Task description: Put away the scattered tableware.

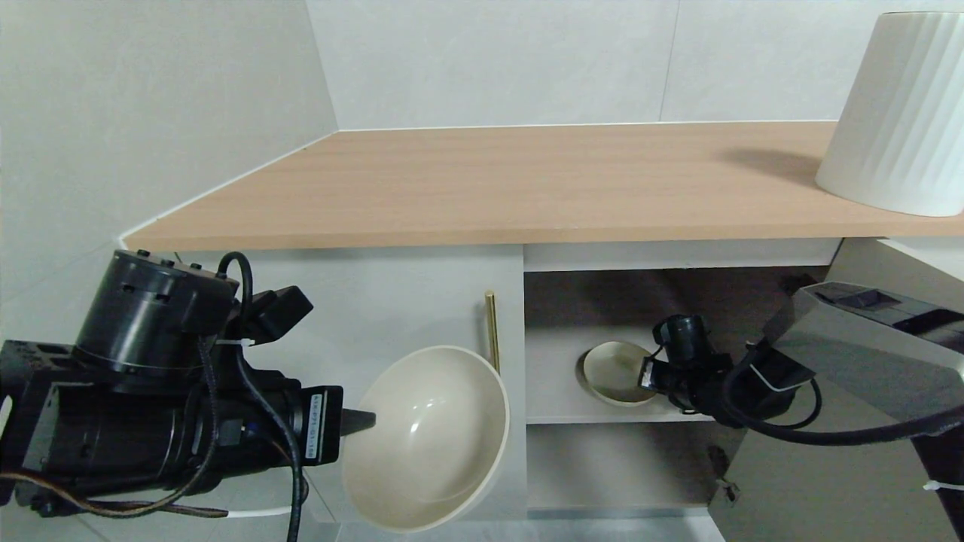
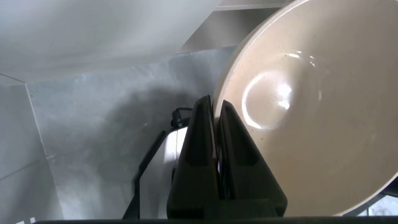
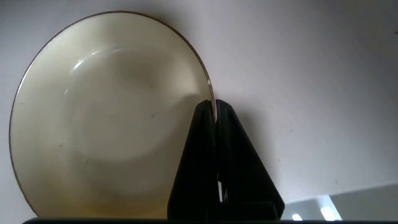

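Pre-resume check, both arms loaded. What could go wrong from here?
1. The bowl hangs on edge, pinched at its rim by the left jaws alone; it could swing or slip out.
2. The bowl sits close to the shut door and its handle; a move toward the open side might clip them.
3. The right jaws pinch the plate by its rim at the shelf; if it isn't resting flat, release may drop it.

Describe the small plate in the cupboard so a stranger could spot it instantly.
Below the wooden countertop, look into the open cabinet bay beside the closed door. On its white shelf sits a small, shallow cream plate, rim pinched by the right tool. Unlike the big deep bowl the left tool holds outside, it is nearly flat and inside.
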Tool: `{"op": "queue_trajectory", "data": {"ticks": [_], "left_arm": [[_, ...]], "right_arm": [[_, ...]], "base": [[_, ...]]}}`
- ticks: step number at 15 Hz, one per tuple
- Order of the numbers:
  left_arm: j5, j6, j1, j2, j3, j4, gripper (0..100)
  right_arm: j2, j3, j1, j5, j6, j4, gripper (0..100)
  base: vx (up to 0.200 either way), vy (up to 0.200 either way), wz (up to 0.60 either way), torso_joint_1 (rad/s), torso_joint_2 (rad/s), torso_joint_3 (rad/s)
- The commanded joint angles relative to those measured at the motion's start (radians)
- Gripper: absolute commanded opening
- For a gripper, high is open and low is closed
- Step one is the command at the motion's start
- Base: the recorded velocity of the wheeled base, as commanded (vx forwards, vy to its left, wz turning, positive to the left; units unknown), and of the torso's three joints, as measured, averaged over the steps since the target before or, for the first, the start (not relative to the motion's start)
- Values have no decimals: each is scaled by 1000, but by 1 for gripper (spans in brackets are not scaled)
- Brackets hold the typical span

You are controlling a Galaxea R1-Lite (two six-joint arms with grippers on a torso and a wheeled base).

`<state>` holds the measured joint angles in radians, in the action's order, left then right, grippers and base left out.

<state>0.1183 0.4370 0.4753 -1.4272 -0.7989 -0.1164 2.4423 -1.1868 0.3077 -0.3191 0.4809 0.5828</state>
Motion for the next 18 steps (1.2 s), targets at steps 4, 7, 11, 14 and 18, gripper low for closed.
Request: {"op": "queue_trajectory", "data": {"ticks": [4, 7, 11, 14, 18], "left_arm": [[0, 0, 0, -10, 0, 0, 0], [0, 0, 0, -12, 0, 0, 0], [1, 5, 22, -38, 4, 1, 0], [-11, 23, 25, -88, 4, 7, 0], [-129, 200, 124, -205, 3, 138, 0]], "right_arm": [[3, -5, 2, 0, -1, 0, 100], [-6, 0, 4, 0, 1, 2, 100], [-92, 72, 18, 14, -2, -4, 100], [-267, 205, 76, 92, -44, -38, 100], [-605, 294, 197, 287, -61, -293, 100]], "base": [[0, 0, 0, 0, 0, 0], [0, 0, 0, 0, 0, 0], [0, 0, 0, 0, 0, 0], [0, 0, 0, 0, 0, 0], [0, 0, 0, 0, 0, 0]]}}
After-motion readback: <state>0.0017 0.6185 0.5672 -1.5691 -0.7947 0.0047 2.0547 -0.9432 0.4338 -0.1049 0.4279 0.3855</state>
